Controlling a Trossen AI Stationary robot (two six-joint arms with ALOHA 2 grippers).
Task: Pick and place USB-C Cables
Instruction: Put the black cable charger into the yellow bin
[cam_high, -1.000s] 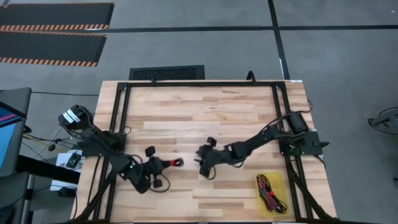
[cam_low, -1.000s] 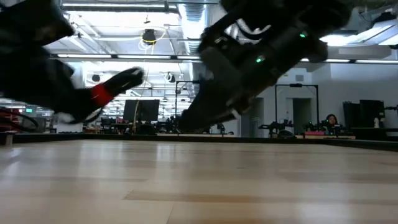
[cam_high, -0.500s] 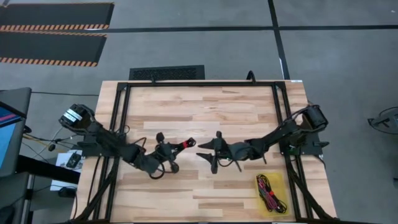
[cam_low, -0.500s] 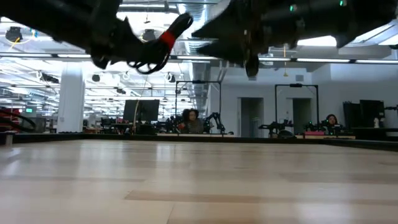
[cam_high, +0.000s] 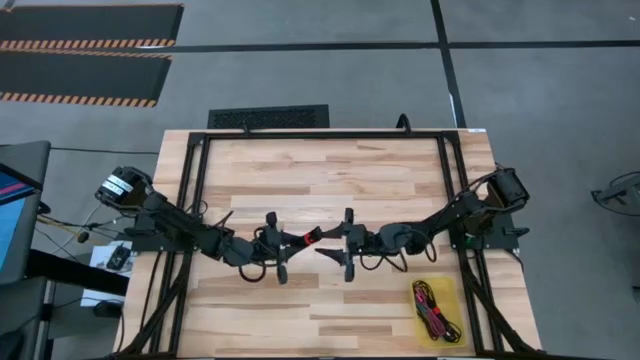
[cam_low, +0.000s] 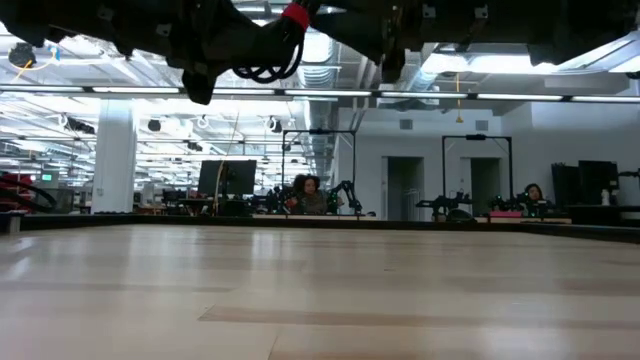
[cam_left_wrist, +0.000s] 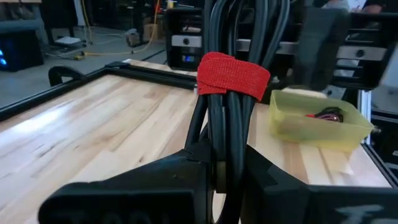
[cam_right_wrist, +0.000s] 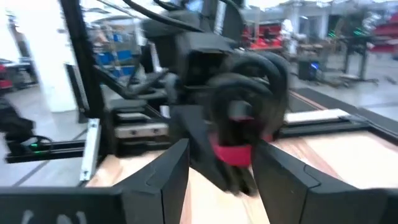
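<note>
Above the table's middle, the left gripper (cam_high: 288, 241) clamps a black cable bundle with a red band (cam_high: 309, 237). The right gripper (cam_high: 345, 245), fingers spread, faces it just beside. Other cables (cam_high: 436, 309) lie in the yellow tray (cam_high: 417, 325) at the near right.

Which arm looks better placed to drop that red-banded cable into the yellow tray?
Probably the right. The left gripper holds the black cable at mid-table, facing the open right gripper; the yellow tray sits on the right arm's side.
</note>
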